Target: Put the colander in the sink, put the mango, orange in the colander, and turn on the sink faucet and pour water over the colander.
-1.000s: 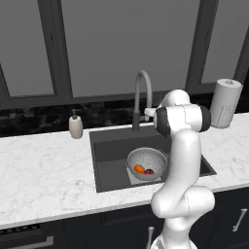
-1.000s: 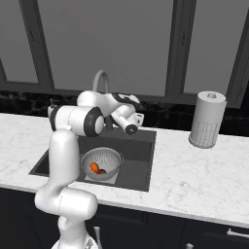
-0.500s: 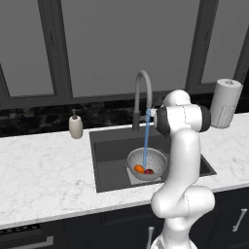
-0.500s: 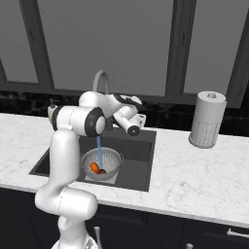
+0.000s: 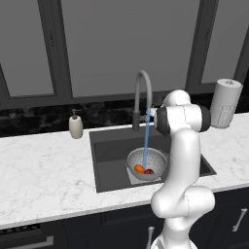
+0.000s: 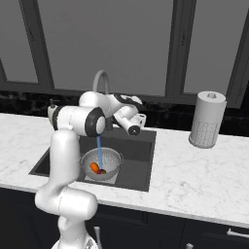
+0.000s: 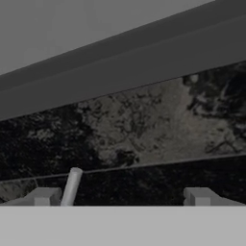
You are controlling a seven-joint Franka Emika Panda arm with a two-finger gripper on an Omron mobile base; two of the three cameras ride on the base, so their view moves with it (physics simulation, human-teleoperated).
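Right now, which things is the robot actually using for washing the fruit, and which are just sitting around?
Part of the job:
- colander, in the sink
- orange and mango, inside the colander
- sink faucet, pouring water onto them
- claw, open, near the faucet

Just sitting around:
- soap dispenser
- paper towel roll

- Both base views are evenly, softly lit and sharp, with no glare or edge distortion.
- The white arm (image 5: 182, 160) casts only faint shading.
- The hand view is dim, soft and blurry, the dark backsplash (image 7: 144, 125) smeared.
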